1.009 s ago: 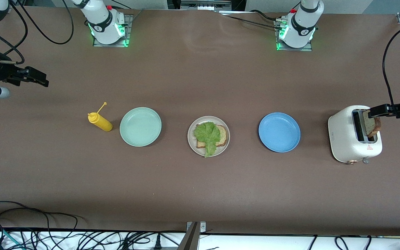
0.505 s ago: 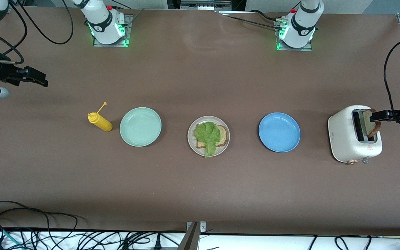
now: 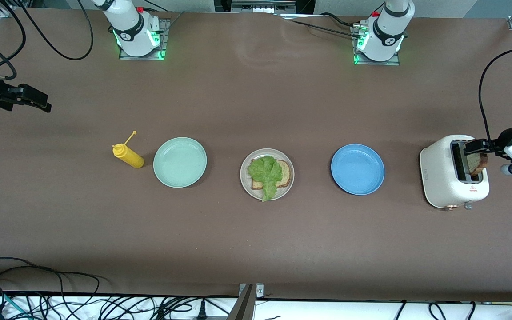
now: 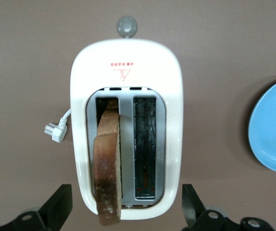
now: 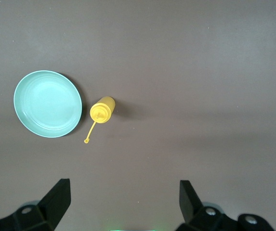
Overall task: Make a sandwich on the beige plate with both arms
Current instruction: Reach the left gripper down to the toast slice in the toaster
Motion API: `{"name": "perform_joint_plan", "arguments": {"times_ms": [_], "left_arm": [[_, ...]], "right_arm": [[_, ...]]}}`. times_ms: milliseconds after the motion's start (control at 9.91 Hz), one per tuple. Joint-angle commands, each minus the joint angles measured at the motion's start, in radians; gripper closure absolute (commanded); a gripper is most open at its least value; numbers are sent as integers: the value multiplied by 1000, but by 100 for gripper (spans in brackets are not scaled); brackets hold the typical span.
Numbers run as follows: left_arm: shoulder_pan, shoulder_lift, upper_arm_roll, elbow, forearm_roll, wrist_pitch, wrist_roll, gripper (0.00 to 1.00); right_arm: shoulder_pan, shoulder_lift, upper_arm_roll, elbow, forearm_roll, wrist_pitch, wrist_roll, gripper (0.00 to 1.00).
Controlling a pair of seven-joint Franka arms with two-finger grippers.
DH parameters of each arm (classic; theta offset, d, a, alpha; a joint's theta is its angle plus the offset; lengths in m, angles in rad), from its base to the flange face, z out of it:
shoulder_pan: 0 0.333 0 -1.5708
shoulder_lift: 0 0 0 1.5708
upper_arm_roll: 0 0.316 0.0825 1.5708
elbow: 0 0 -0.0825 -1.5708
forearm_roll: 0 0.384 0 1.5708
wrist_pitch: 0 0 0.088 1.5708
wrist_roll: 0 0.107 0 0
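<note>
Beige plate [image 3: 244,178]: mid-table, bearing one bread slice [image 3: 286,174] under lettuce [image 3: 266,174].

Second slice [image 4: 107,168]: upright in toaster [image 4: 126,67] slot, ready for lifting.

Left gripper [image 4: 123,211]: over toaster, fingers spread, straddling the slice.

Right gripper [image 3: 28,97]: fingers apart, empty, waiting over the table's right-arm end.

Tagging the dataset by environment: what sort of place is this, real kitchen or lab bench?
Most likely a lab bench staged as a kitchen: arm bases bolted to a brown table, loose cables along its edge, with a toaster and plates as props.
</note>
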Motion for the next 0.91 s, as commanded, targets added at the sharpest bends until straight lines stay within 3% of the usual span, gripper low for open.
{"name": "perform_joint_plan", "arguments": {"times_ms": [0,101,202,404,505,807], "left_arm": [[41,-43,-11,-81,36,82,60,0],[49,-43,-11,-107,36,112,61,0],[49,-44,-11,-114,36,122,61,13],[49,-40,-11,-113,36,114,67,79],[47,-37,-11,-112,36,107,93,100],[64,-37,-11,-75,31,91,191,100]], "right_arm": [[4,23,-1,41,-10,-30,-8,0],[6,22,-1,39,-11,-32,-5,0],[9,20,2,38,-16,-32,-3,0],[9,16,3,39,-11,-30,5,0],[10,10,5,38,-13,-30,5,0],[10,0,8,36,-2,-29,5,0]]}}
